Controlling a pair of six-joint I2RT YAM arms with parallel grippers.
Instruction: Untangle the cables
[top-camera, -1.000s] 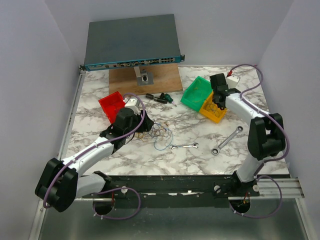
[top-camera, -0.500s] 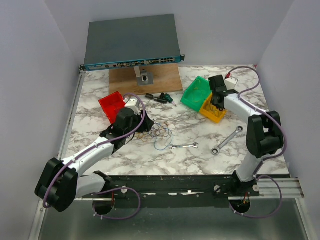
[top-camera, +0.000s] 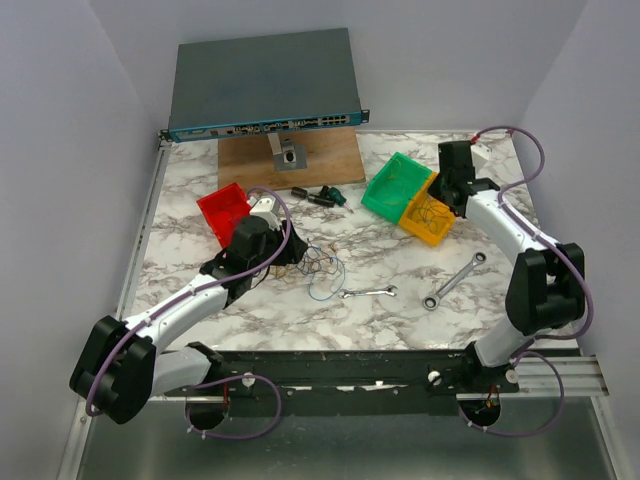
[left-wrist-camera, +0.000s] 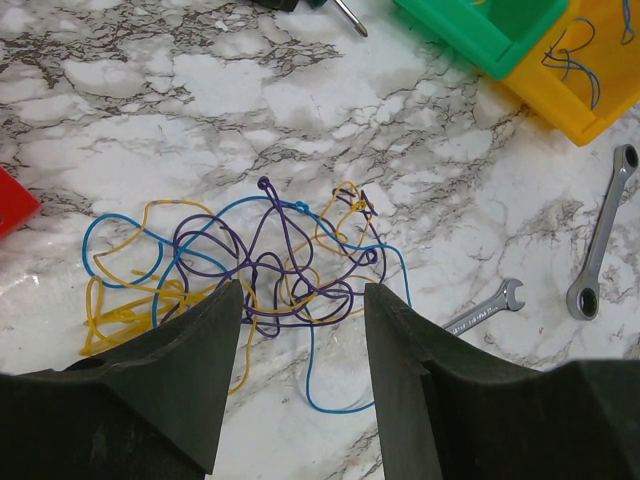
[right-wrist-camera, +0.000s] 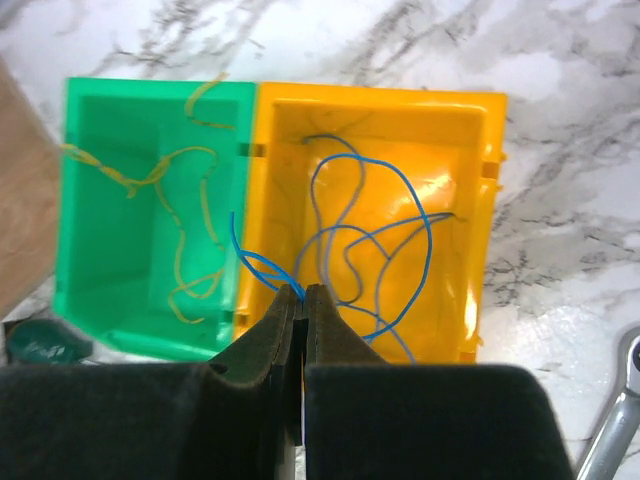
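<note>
the right gripper (right-wrist-camera: 302, 295) sits at the lower middle of its wrist view, jaws pressed together, apparently pinching a blue cable (right-wrist-camera: 429, 245) whose loops lie in the yellow bin (right-wrist-camera: 380, 96). one end strays over the wall toward the green bin (right-wrist-camera: 75, 200), so shift right before letting go. the left gripper (left-wrist-camera: 302, 292) hangs half open over the tangle (left-wrist-camera: 262, 262) at frame centre.

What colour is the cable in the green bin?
Yellow. The cable in the green bin shows best in the right wrist view.
</note>
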